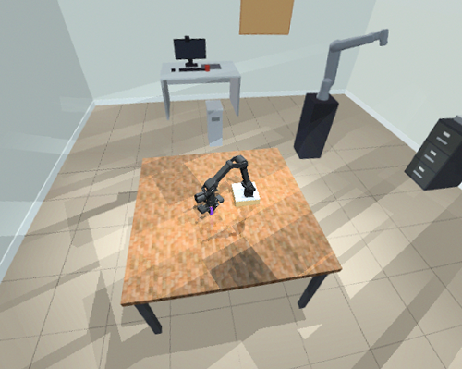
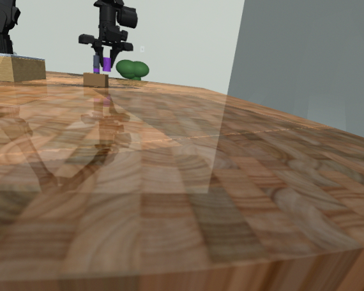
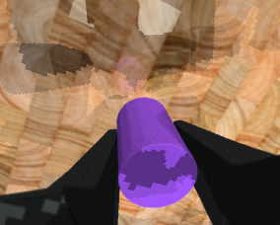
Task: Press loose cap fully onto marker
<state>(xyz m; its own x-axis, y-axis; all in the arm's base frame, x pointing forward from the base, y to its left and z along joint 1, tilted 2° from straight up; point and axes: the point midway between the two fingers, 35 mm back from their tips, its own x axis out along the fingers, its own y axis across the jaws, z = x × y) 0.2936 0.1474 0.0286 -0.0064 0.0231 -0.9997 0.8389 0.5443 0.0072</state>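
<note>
The purple cap (image 1: 211, 210) (image 2: 106, 64) (image 3: 143, 120) is upright between the fingers. My gripper (image 2: 107, 63) (image 3: 145, 132) is shut on the cap, with one finger at each side. In the exterior view the cap's lower end is clear of the table (image 1: 166, 263) (image 2: 255, 191), a little above it. The marker (image 2: 96, 60), grey with a purple band low down, stands upright in the brown holder block (image 2: 95, 80), just left of the cap in that view. The marker and block are hidden or too small to tell in the top view and do not show in the wrist view.
The arm's base stands on a pale-topped wooden box (image 1: 247, 202) (image 2: 29, 69) on the table. Beyond the table are a white desk (image 1: 201, 77) with a monitor, a grey arm on a dark pedestal (image 1: 315, 128) and a dark drawer cabinet (image 1: 453, 156).
</note>
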